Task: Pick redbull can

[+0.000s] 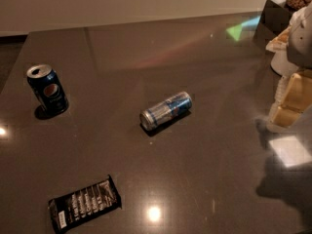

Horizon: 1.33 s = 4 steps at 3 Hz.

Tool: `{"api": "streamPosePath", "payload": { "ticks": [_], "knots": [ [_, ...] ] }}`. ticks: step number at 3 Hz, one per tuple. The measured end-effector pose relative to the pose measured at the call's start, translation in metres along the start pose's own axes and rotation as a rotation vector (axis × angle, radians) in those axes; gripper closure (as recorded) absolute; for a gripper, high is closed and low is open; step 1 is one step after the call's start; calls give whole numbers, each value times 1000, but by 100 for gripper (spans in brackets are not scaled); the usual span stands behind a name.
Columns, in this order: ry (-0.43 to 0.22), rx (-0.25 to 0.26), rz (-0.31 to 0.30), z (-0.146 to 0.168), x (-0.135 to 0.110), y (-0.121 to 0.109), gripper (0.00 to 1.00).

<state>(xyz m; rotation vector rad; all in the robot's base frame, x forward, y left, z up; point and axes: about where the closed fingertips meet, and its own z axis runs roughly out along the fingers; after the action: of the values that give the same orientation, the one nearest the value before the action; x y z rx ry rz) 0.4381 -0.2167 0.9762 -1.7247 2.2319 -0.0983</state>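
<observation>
- The slim silver and blue metal redbull can (165, 111) lies on its side near the middle of the dark, glossy stone-like tabletop (204, 179), not upright.
- Its long axis runs on a diagonal, with one round end toward the lower left and the other toward the upper right.
- The robot's white and cream gripper (288, 104) sits at the right edge of the view, above the table's right side and well apart from the can.
- The gripper is open, though it is partly cut off by the frame.
- From the gripper, the can lies to the left in this view, with bare tabletop between them, and its upper-right end is the nearer one.
- My judgement is that the reach is not yet begun. The coming move calls for closing across the can's narrow body, crosswise to that diagonal axis, because a grip along its length would likely fail.
- The can may roll if nudged.
- The wider dark blue Pepsi can (47, 89) stands upright far to the left, and a black rectangular snack wrapper (84, 204) lies at the lower left. Both are well clear of the path.
</observation>
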Motion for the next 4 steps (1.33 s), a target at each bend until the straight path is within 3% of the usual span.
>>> {"api": "streamPosePath", "payload": {
  "ticks": [1,3,4],
  "knots": [
    [0,0,-1,0,0,0,0],
    [-93,-48,-170,38,-64,-26,0],
    [-122,-89,-269,56,-89,-23,0]
  ]
}}
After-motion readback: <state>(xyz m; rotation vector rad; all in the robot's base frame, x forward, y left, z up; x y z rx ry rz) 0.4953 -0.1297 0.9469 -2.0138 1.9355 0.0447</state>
